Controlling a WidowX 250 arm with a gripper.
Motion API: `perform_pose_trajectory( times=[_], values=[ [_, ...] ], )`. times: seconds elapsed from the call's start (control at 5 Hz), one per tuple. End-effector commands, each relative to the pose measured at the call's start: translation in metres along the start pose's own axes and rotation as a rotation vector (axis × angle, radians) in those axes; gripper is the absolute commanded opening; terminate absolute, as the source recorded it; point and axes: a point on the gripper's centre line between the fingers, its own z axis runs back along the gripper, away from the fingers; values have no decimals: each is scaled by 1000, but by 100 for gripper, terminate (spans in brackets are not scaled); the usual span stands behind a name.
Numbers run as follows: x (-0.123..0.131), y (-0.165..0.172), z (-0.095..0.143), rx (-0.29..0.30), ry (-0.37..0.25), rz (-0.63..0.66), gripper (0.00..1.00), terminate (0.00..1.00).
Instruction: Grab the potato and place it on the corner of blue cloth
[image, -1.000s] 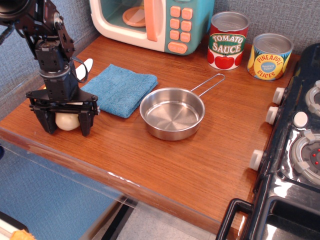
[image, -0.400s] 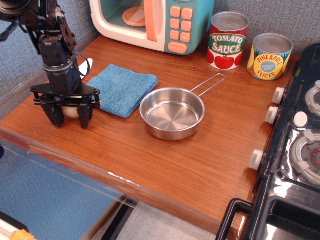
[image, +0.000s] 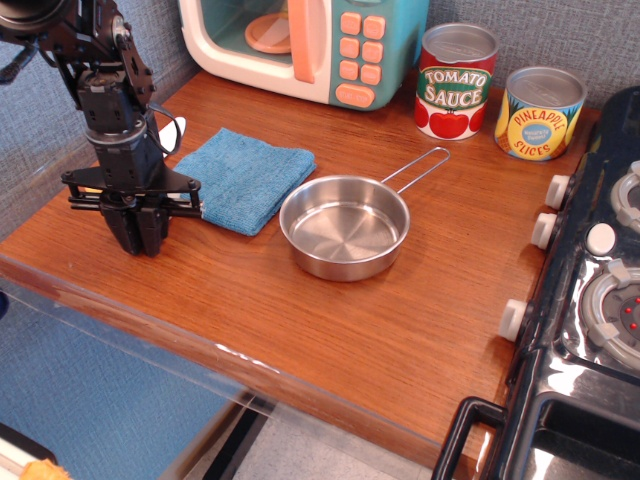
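Note:
My gripper (image: 146, 238) stands at the front left of the wooden counter, pointing down, just left of the blue cloth's near-left corner. Its two black fingers (image: 133, 228) are drawn close together with no pale gap between them. The potato does not show; it is hidden or out of view. The blue cloth (image: 243, 177), a folded square towel, lies flat between my arm and the steel pan (image: 345, 226).
A toy microwave (image: 305, 45) stands at the back. A tomato sauce can (image: 456, 80) and a pineapple can (image: 540, 112) stand at the back right. A toy stove (image: 600, 290) fills the right side. A white object (image: 174, 128) peeks out behind my arm.
The gripper's fingers went from wide apart around the potato to close together. The gripper shifted slightly back and right, and the potato dropped out of sight.

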Motion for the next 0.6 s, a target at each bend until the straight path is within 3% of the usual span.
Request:
perform_pose_trajectory(
  times=[0.0,0.2,0.4],
  values=[
    [-4,-15,26,24,-52,-75,100,0],
    [-9,-32,52,-57,-136,-262,100,0],
    [-15,-45,77,-100,-226,-396,100,0]
  ],
)
